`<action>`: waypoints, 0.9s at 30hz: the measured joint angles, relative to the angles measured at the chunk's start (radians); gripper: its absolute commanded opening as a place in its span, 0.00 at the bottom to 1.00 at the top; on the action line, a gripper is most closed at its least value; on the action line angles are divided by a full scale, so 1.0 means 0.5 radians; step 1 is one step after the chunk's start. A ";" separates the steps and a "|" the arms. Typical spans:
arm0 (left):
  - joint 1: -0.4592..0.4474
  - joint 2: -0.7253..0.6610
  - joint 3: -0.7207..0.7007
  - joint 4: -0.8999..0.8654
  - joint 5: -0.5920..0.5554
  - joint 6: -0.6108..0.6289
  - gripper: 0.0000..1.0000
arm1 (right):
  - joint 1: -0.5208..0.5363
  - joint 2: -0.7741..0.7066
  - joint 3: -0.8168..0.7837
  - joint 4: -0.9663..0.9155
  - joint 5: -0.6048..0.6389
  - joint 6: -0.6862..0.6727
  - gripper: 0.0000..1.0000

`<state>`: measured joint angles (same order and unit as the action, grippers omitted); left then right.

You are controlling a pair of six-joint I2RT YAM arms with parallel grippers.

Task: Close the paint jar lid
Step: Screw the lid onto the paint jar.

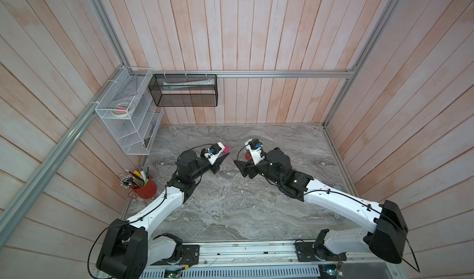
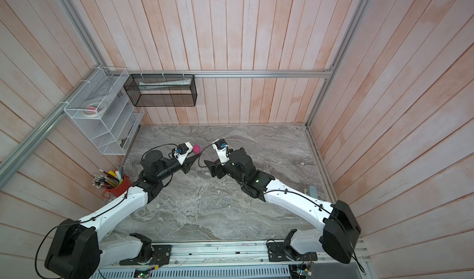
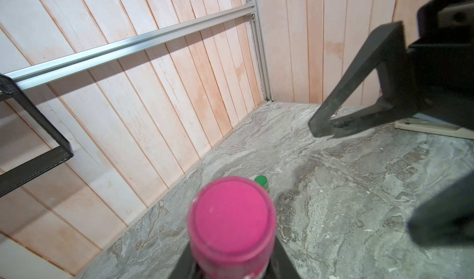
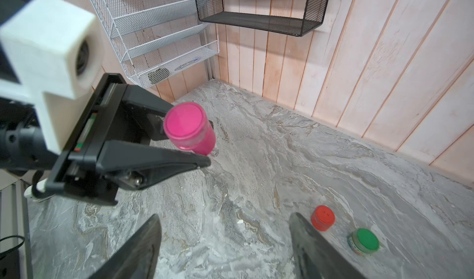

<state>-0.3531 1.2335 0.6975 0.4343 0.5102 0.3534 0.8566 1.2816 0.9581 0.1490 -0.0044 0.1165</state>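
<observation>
My left gripper [image 4: 191, 134] is shut on the body of a pink paint jar [image 1: 226, 149] and holds it upright, high over the marble table. The jar's pink lid [image 3: 232, 221] sits flat on top, seen also in the right wrist view [image 4: 183, 122]. How tight the lid is does not show. In a top view the jar [image 2: 197, 149] sits between the two arms. My right gripper [image 4: 224, 217] is open with nothing between its fingers, and stands apart from the jar on its right [image 1: 238, 166].
A red-lidded jar [image 4: 323, 217] and a green-lidded jar [image 4: 364, 240] stand on the table [image 1: 230, 208] just beyond my right gripper. A red cup of pens [image 1: 145, 186] stands at the left edge. A white wire rack [image 1: 128, 111] and a black mesh basket [image 1: 184, 90] hang on the walls.
</observation>
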 measured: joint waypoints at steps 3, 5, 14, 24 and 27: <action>0.044 0.023 0.008 -0.001 0.259 -0.008 0.31 | -0.214 -0.154 -0.134 0.089 -0.279 -0.031 0.77; 0.072 0.041 0.021 0.001 0.475 -0.014 0.31 | -0.324 -0.212 -0.173 0.144 -0.471 -0.079 0.76; 0.085 0.192 0.031 0.220 1.351 -0.245 0.31 | -0.365 -0.066 0.004 0.226 -1.329 -0.351 0.73; 0.085 0.215 0.031 0.366 1.557 -0.370 0.31 | -0.319 0.184 0.173 0.176 -1.653 -0.407 0.65; 0.085 0.220 0.031 0.375 1.563 -0.382 0.31 | -0.286 0.228 0.222 0.163 -1.671 -0.421 0.61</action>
<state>-0.3103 1.3437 0.7128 0.6216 1.2919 0.1623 0.7136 1.3956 1.0691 0.2302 -0.8398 -0.0940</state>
